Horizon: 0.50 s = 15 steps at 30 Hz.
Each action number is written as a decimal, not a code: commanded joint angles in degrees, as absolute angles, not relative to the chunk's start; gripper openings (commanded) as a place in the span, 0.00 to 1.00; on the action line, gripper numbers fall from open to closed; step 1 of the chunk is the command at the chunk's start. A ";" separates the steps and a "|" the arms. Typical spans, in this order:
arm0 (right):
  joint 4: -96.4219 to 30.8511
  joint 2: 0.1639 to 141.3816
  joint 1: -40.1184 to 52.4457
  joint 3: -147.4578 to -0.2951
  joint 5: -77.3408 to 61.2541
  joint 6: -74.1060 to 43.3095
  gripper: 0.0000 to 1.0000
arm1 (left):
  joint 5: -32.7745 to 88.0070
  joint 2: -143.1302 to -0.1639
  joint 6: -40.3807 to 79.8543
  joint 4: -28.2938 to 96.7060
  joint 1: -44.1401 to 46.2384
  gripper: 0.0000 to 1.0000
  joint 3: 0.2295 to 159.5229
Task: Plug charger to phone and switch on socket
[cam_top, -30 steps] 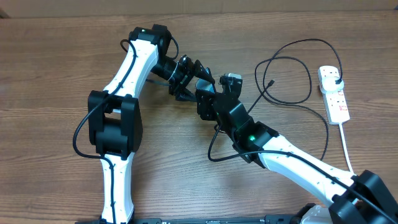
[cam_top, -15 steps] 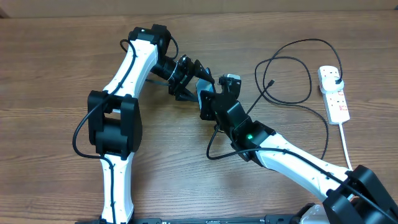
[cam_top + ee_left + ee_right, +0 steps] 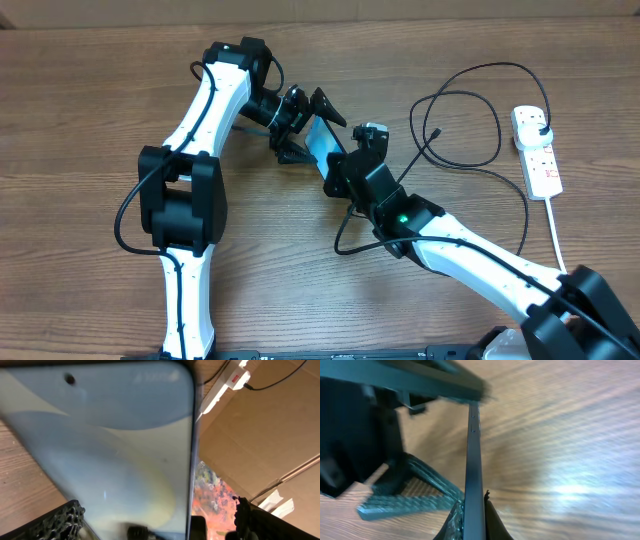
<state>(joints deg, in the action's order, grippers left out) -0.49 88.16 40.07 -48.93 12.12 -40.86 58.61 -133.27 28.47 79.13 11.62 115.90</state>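
The phone (image 3: 320, 143) is held tilted above the table, its cyan-blue screen showing between the two arms. My right gripper (image 3: 338, 172) is shut on its lower edge; in the right wrist view the phone (image 3: 473, 450) is edge-on between the fingers (image 3: 475, 507). My left gripper (image 3: 310, 128) is open, its fingers spread either side of the phone; the screen (image 3: 110, 445) fills the left wrist view between the fingers (image 3: 152, 515), with a gap at the right finger. The socket (image 3: 536, 150) lies at the far right, the charger (image 3: 470, 100) plugged into it and looping left, its tip lying free.
The socket's thick white cord (image 3: 556, 230) runs toward the front right edge. A thin black cable of the right arm (image 3: 345, 235) loops out near the gripper and runs over the top of that arm. The socket (image 3: 227, 380) and cardboard wall (image 3: 260, 425) show behind the phone in the left wrist view.
The phone has tipped so that its cyan screen now shows in the overhead view. My left gripper's fingers have spread wider. My right gripper has shifted slightly toward the front right.
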 commanded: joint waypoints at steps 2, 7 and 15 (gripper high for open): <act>-7.42 78.87 35.53 -49.95 15.40 -40.45 0.04 | 59.72 -132.53 19.86 83.74 7.53 0.97 120.03; -20.97 68.07 25.15 -49.95 15.33 -45.87 0.04 | 51.00 -126.78 12.36 91.81 2.24 0.94 125.08; -26.28 58.37 9.13 -49.89 2.79 -49.93 0.04 | 24.40 -106.98 10.22 96.82 -4.67 0.89 127.00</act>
<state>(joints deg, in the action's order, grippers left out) -26.96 59.75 11.92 -48.88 9.93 -48.05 39.20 -117.51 13.06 95.15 -3.88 124.97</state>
